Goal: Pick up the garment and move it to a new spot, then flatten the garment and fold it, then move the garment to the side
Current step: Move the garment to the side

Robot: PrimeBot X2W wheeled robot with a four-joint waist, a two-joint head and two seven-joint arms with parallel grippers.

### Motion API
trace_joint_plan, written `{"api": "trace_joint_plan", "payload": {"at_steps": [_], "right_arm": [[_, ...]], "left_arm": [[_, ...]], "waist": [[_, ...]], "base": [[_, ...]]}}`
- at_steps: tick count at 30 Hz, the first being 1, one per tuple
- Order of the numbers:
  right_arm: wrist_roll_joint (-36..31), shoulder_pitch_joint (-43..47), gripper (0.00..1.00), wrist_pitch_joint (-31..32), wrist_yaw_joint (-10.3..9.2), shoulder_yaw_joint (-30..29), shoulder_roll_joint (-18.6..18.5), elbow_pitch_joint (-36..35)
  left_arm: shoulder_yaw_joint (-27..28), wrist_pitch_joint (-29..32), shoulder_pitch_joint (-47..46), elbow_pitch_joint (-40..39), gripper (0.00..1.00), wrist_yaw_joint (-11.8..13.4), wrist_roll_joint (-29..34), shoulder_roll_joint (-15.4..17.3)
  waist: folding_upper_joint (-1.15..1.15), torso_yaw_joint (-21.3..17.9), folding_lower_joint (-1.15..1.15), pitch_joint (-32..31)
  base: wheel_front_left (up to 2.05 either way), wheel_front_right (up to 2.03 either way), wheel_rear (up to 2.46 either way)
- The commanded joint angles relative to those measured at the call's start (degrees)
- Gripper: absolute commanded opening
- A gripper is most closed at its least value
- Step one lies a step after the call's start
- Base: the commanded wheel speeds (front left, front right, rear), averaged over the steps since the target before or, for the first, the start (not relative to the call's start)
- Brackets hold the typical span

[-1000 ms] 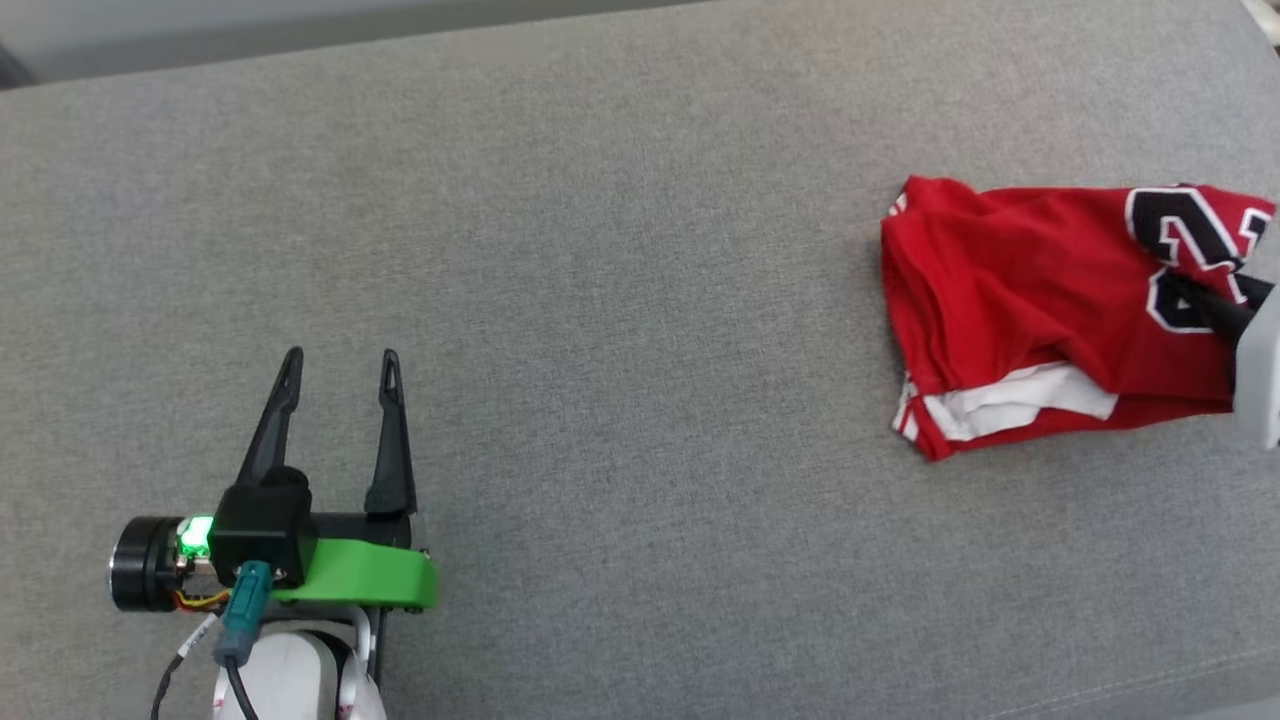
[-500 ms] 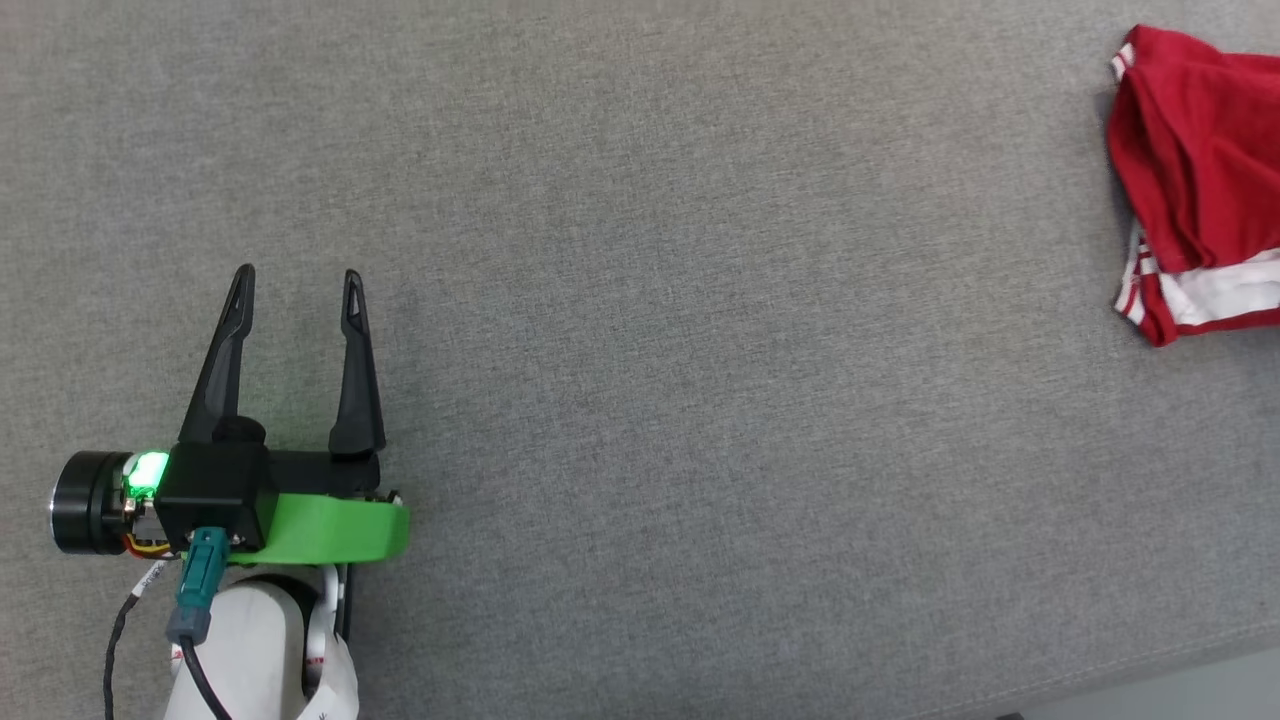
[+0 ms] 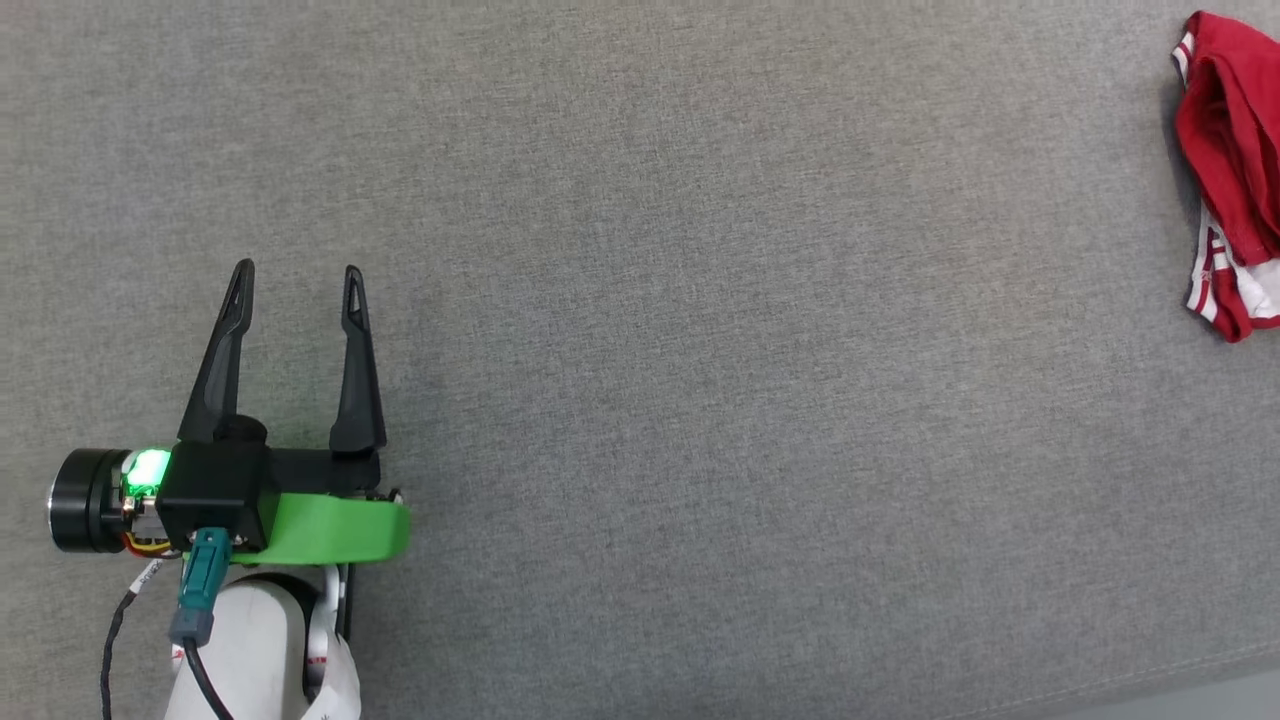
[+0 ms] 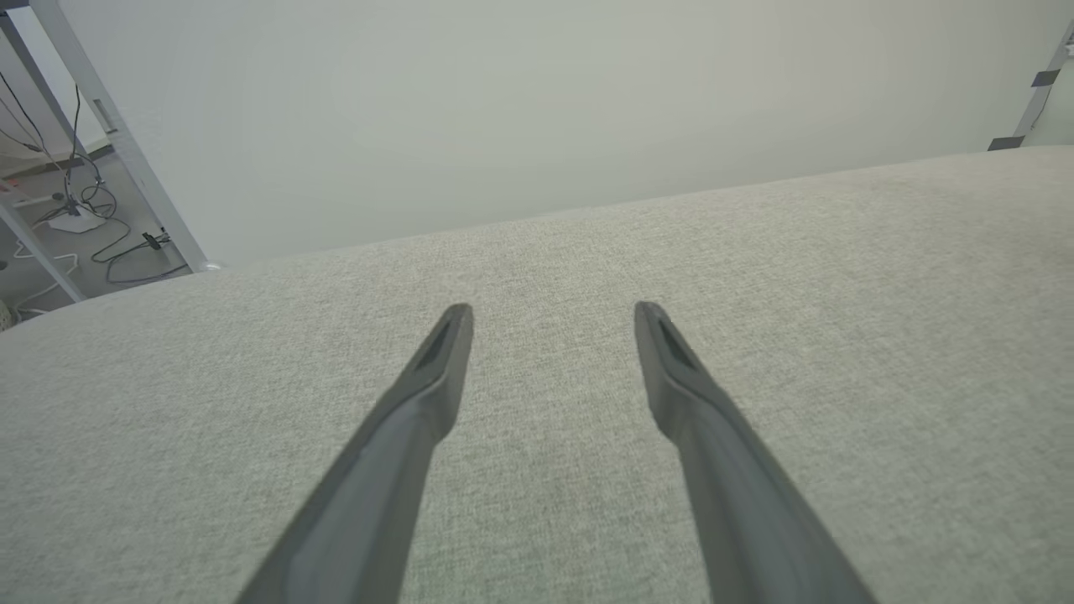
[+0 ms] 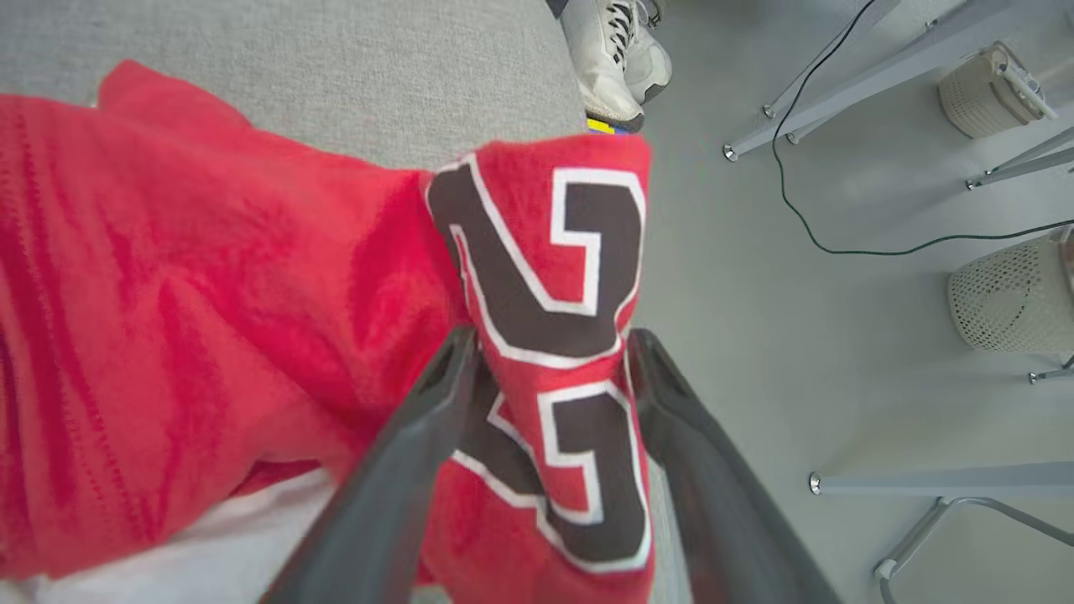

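The garment (image 3: 1235, 180) lies bunched at the right end of the table (image 3: 700, 350), its printed fold reaching the table's right edge. The right gripper (image 5: 551, 335) is the nearer one: its fingers stand spread on either side of that fold, and contact cannot be confirmed. The left gripper (image 3: 297, 270), likewise spread and empty, hovers over the table's left part, well apart from the garment, so the next grasp is judged to fall to the right arm.

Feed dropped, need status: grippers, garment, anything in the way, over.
Left gripper open over grey surface. Right gripper open, garment fold between its jaws. Garment bunched at surface's right end. Person's shoe on floor beyond.
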Motion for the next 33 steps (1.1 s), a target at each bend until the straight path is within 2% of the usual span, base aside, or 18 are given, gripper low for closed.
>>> {"api": "trace_joint_plan", "payload": {"at_steps": [1, 9, 13, 18, 23, 29, 33], "right_arm": [[-0.7, -1.1, 1.00, -1.8, -0.05, -0.9, -0.2, 0.5], [-5.1, 0.0, 1.00, -16.3, -0.05, -4.3, 0.8, -2.1], [-8.0, 0.8, 1.00, -23.0, -0.05, -7.6, 3.3, -6.2], [-12.2, 4.5, 1.00, -25.5, -0.05, -13.6, 8.9, -15.0], [-16.5, 11.5, 1.00, -25.8, -0.05, -19.4, 16.3, -27.6], [-21.7, 21.1, 1.00, -25.8, -0.05, -21.8, 25.5, -41.7], [-22.0, 27.2, 1.00, -25.8, -0.05, -21.2, 30.0, -45.1]], "left_arm": [[0.0, -0.3, 0.1, 0.1, 1.00, 0.4, 0.2, 0.0], [-0.2, -0.3, 2.2, 1.2, 1.00, 1.1, -0.6, -0.9], [-0.1, -0.3, 3.5, 1.6, 1.00, 1.6, -1.0, -1.5], [-0.1, -0.3, 5.2, 1.9, 1.00, 1.7, -1.5, -2.0], [-0.3, -0.3, 6.2, 2.7, 1.00, 1.7, -1.9, -2.7], [-0.3, -0.3, 7.4, 4.1, 1.00, 1.9, -2.3, -3.3], [-0.3, -0.3, 8.1, 5.0, 1.00, 2.0, -2.5, -3.7]], "waist": [[0.00, 0.4, -0.01, -1.2], [0.00, 1.5, -0.01, -6.1], [0.00, 2.6, -0.01, -9.3], [0.00, 4.7, -0.01, -12.8], [0.00, 7.2, -0.01, -15.9], [0.00, 9.3, -0.01, -19.0], [0.00, 10.6, -0.01, -21.0]], "base": [[0.00, 0.00, 0.00], [0.00, 0.00, 0.00], [0.00, 0.00, 0.00], [0.00, 0.00, 0.00], [0.00, 0.00, 0.00], [0.00, 0.00, 0.00], [0.00, 0.00, 0.00]]}}
